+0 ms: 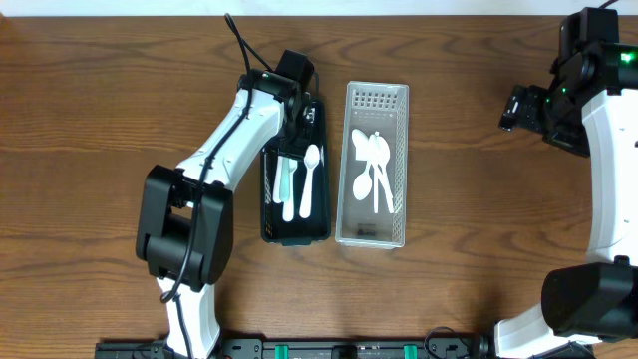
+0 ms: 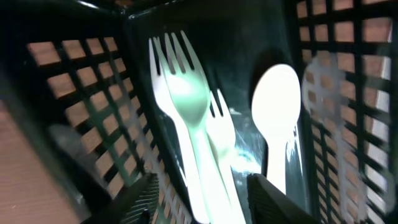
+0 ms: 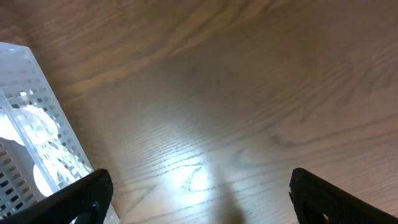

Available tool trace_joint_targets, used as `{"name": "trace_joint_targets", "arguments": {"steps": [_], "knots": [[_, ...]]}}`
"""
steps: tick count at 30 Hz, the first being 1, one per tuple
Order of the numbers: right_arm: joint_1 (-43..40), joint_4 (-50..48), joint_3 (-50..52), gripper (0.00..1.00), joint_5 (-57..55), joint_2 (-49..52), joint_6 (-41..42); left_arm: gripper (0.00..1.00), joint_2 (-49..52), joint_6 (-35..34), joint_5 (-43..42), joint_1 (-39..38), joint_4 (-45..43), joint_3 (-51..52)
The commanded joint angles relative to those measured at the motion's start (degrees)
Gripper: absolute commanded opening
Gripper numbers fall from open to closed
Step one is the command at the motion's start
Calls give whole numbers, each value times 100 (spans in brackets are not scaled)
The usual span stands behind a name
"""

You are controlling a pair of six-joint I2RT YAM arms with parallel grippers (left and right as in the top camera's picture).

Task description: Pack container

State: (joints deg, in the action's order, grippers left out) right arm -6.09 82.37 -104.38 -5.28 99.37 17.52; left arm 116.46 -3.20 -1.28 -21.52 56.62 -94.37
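A black mesh basket [image 1: 296, 239] lies left of a white perforated container [image 1: 404, 170]. The basket holds white forks [image 1: 287, 189] and one white spoon [image 1: 310, 179]. The white container holds several white spoons [image 1: 374, 170]. My left gripper [image 1: 303, 110] is low over the basket's far end. In the left wrist view its fingers [image 2: 205, 202] are open, one on each side of the fork handles, with the forks [image 2: 186, 99] and spoon [image 2: 277, 106] lying ahead inside the basket [image 2: 74, 93]. My right gripper [image 1: 518, 108] is open and empty [image 3: 208, 199] above bare wood.
The wood table [image 1: 478, 219] spreads around both containers. The white container's end [image 3: 31, 124] shows at the left of the right wrist view. The right arm stands along the table's right edge.
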Motion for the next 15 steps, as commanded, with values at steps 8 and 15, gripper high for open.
{"name": "trace_joint_targets", "arguments": {"steps": [8, 15], "knots": [[219, -538, 26, 90, 1921, 116, -1392, 45, -1939, -61, 710, 72, 63, -435], [566, -1084, 452, 90, 1930, 796, -977, 45, -2332, -487, 1141, 680, 389, -435]]}}
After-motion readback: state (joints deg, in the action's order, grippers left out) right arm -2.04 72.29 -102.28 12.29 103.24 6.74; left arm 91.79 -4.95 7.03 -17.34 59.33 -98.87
